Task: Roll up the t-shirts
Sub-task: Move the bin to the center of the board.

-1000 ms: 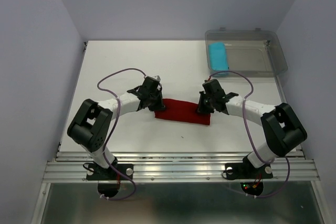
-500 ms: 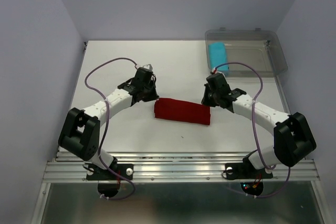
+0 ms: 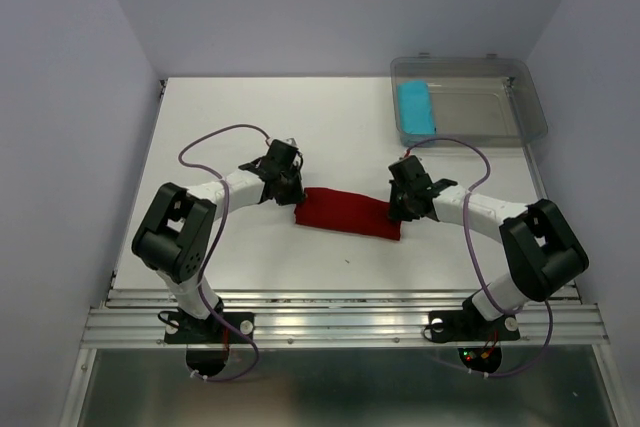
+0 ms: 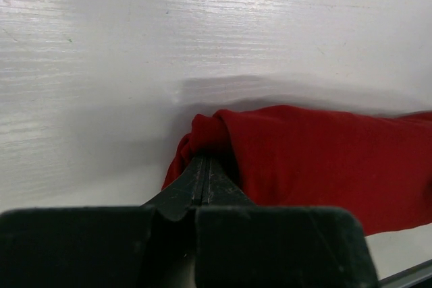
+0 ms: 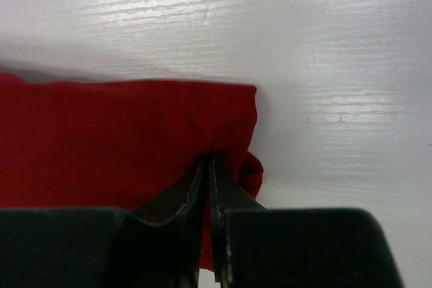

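Left hand (image 4: 204, 166): fingers pressed together, no gap showing. Tips are pushed into the bunched left end of the dark red t-shirt (image 3: 345, 212). Cloth puckers into a small knot right at the tips. Cannot tell whether any of it is caught between them.

Right hand (image 5: 208, 166): fingers nearly closed, with only a thin slit between them. It pinches the right end of the same shirt, and the cloth creases where the tips bite. A small lobe of fabric bulges out just beside the outer finger.

Shirt: lies flat on the white tabletop (image 3: 250, 117), between the two hands and about midway across it. It is folded into a narrow band. Long axis runs left to right, slightly skewed, with the right end a little nearer the arm bases. One hand sits at each short end, and both arms reach inward toward it.

Surroundings: a purple cable (image 3: 230, 128) arcs above each forearm, off the cloth. Nothing lies on the shirt between the hands. The tabletop around the band is bare.

Far right corner: clear plastic bin (image 3: 490, 112), well apart from the hands. The cyan-blue rolled t-shirt (image 3: 414, 107) lies inside against the left wall, with its long axis running front to back.
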`<act>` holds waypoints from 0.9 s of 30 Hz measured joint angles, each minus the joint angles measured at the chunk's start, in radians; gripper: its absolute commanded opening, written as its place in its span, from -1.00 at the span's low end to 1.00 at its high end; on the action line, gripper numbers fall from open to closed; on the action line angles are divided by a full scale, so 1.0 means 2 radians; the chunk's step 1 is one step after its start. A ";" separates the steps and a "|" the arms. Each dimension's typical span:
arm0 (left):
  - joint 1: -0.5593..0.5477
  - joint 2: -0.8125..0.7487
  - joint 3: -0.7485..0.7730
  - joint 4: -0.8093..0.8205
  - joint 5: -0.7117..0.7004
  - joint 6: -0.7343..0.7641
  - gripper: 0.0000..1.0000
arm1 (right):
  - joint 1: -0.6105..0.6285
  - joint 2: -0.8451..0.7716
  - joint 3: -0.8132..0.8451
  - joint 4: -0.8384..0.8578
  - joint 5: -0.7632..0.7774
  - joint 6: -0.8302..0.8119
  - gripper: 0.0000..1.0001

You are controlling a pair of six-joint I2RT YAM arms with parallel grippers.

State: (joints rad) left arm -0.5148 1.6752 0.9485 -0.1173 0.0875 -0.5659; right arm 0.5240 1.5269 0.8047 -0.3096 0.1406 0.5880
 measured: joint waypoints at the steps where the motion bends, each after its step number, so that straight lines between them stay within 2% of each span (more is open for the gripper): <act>1: 0.000 0.001 0.000 0.002 0.001 0.000 -1.00 | 0.000 0.000 0.000 0.001 0.000 0.000 -0.78; 9: 0.000 -0.005 0.007 -0.018 -0.012 0.004 -1.00 | 0.000 -0.008 0.001 -0.004 0.003 -0.001 -0.74; 14: 0.000 -0.071 0.016 -0.067 -0.035 0.006 -1.00 | 0.000 -0.036 0.021 -0.029 0.014 -0.008 -0.74; 19: -0.003 -0.126 0.030 -0.064 -0.020 0.006 -1.00 | 0.000 -0.048 0.046 -0.030 0.021 -0.012 -0.72; 27: -0.025 -0.082 0.028 -0.046 0.004 0.004 -1.00 | 0.000 -0.046 0.049 -0.038 0.021 -0.012 -0.63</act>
State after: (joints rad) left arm -0.5640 1.5112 1.0054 -0.2089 0.0952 -0.5587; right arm 0.5240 1.4342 0.9020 -0.3851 0.1833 0.5644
